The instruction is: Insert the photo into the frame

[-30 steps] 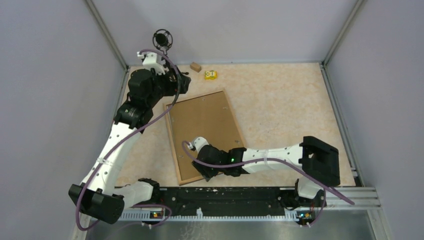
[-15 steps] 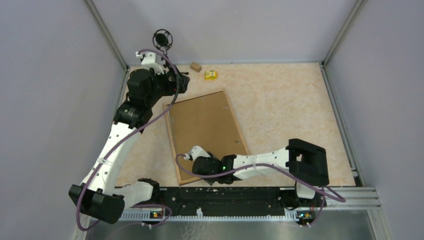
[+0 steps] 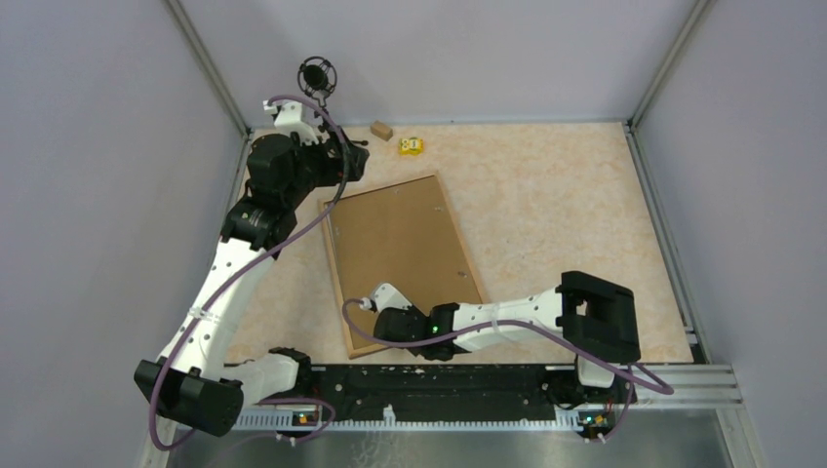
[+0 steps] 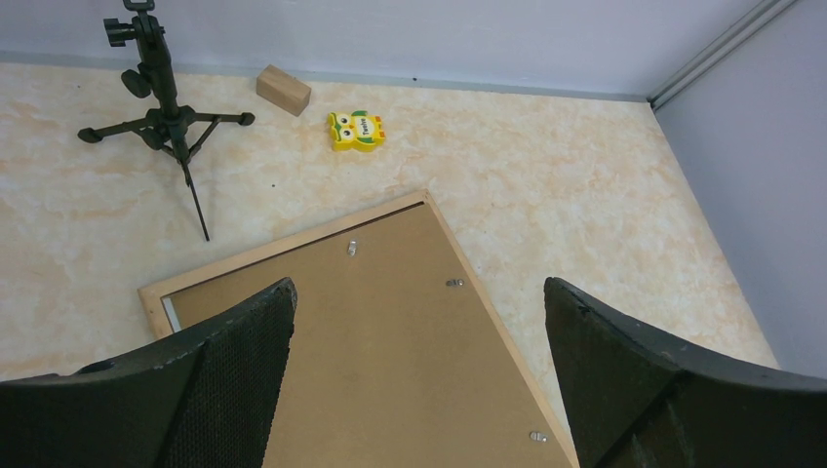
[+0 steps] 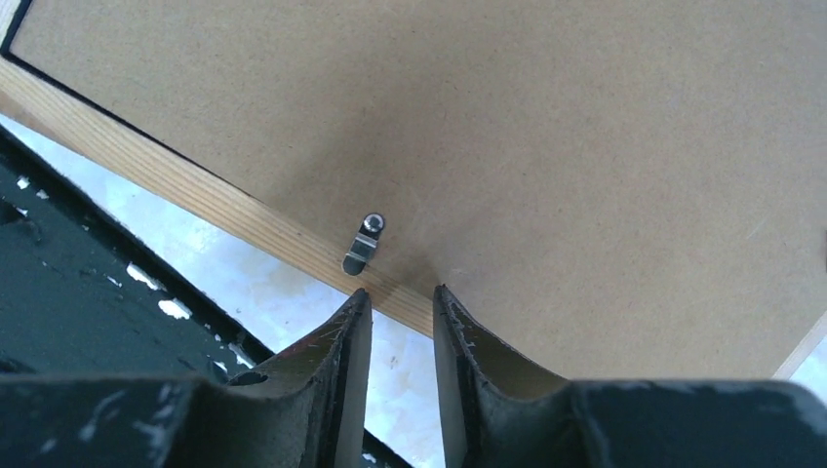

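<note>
Frame (image 3: 378, 191) lies face-down, centre-left in the top view, with the brown backing board (image 3: 395, 244) seated inside its wood rim. Photo isn't visible anywhere. It's likely under the board, but I can't confirm. My guess is that insertion is done and securing the clips is left.

My left claw (image 4: 417, 285) hangs wide open and empty above the frame's upper-left end. My right claw (image 5: 402, 297) is at the frame's bottom edge with jaws at a narrow gap, gripping nothing, tips just beside a small metal clip (image 5: 364, 246).

Top of the table: tripod (image 4: 161, 112), yellow owl toy (image 4: 355, 131), wood block (image 4: 284, 90) — all well apart from the frame, nothing in the way.
</note>
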Controlling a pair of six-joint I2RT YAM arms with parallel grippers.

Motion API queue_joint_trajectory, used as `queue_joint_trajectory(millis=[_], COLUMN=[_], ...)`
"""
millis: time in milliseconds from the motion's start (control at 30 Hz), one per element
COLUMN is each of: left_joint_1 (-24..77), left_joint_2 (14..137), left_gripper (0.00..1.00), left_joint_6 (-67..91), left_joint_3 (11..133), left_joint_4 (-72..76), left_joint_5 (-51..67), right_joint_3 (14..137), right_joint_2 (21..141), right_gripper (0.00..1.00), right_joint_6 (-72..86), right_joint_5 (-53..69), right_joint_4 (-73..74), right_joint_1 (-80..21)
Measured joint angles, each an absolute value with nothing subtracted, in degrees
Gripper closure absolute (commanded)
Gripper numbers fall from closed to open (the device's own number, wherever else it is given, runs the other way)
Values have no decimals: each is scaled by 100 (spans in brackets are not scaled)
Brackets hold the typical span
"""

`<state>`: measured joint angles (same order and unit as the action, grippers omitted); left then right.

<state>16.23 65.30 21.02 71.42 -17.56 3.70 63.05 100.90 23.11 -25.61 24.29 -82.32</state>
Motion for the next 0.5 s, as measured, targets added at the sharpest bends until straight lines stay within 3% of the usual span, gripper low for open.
queue_joint_trajectory(millis=[100,500], left_joint_1=[1610,1575], left_joint_2=[6530,6530], left_gripper=[1,1], left_joint_6=[2112,2112], left_joint_3=[7142,7142], left_joint_4=[-1756,-1756], left_joint_5=[392,469], right_joint_3=[6305,6307], right_joint_2=[10088,10055], right_gripper=[74,62], right_joint_6=[2412,2471], right_joint_5=[-2700,-2563], right_joint_4=[2453,2314], right_joint_1=[-8232,-8232])
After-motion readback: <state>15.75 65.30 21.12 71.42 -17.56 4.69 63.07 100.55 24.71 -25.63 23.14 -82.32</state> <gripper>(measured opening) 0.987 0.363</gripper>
